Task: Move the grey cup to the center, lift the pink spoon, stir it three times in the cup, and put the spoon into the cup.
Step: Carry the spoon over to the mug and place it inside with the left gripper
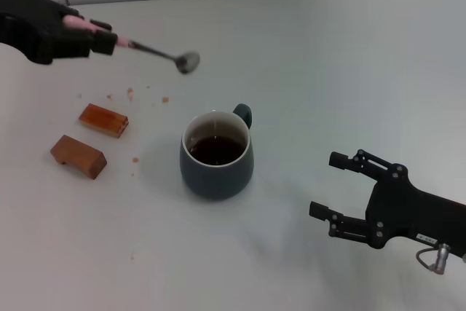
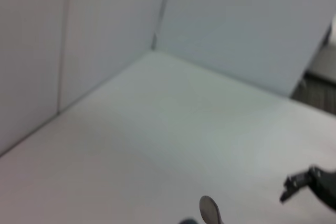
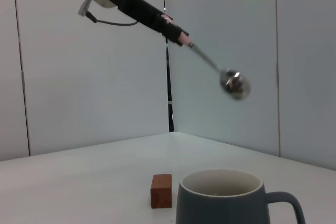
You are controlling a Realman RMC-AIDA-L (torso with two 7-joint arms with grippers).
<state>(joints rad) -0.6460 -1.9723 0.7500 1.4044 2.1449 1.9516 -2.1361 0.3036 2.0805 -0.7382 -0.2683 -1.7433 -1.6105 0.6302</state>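
Grey cup (image 1: 217, 156) sits upright near the middle of the table (image 1: 349, 56), dark liquid inside, handle pointing away from the robot. Centering looks done.

Left tool (image 1: 102, 40) is up in the air at the far left, pressed together on the pink handle of the pink spoon (image 1: 149, 50). Spoon is lifted: the right wrist view shows its bowl high above the cup rim, with clear air between them. In the head view the spoon bowl is off to the far-left side of the cup, not over the opening yet.

Right tool (image 1: 326, 186) is low at the near right, fingers spread, holding nothing, well apart from the cup. Looks parked.

2 brown blocks (image 1: 91, 137) lie on the table left of the cup with a few crumbs around them; not involved.

Status as I judge it: steps 1 and 2 done. Left to do: bring the spoon over the cup, lower it in, 3 stirs, let go with the spoon resting in the cup. Roughly halfway, and the fiddly part is ahead.
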